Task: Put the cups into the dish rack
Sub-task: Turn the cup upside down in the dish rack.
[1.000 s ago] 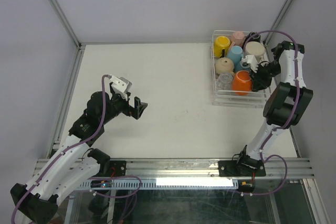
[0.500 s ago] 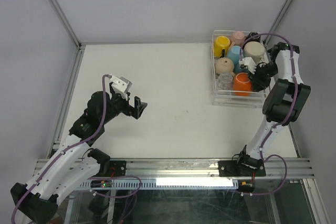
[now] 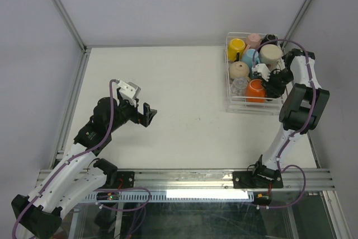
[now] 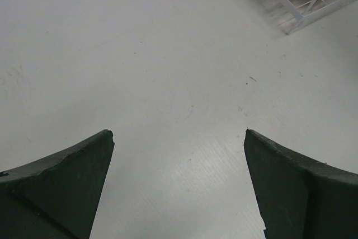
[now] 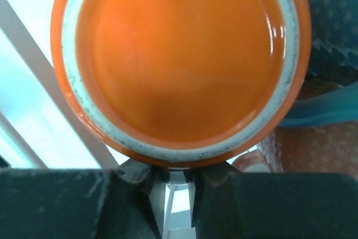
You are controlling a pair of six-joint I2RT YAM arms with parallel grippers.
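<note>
Holds the left claw (image 4: pixel 179 138) spread wide, left arm (image 3: pixel 84 138) bent low and forward. Reaches far back with the right arm (image 3: pixel 299 104), elbow raised, right claw (image 5: pixel 178 194) pinched to a narrow slit.

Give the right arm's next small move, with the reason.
Probably open the right tool a little to let go. It looks pinched shut at the edge of the orange cup, which sits bottom-up inside the rack, so the cup seems to be placed.

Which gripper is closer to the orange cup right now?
Right. The right gripper is right beside the orange cup in the dish rack; the left gripper is over bare table, far off to its left.
</note>
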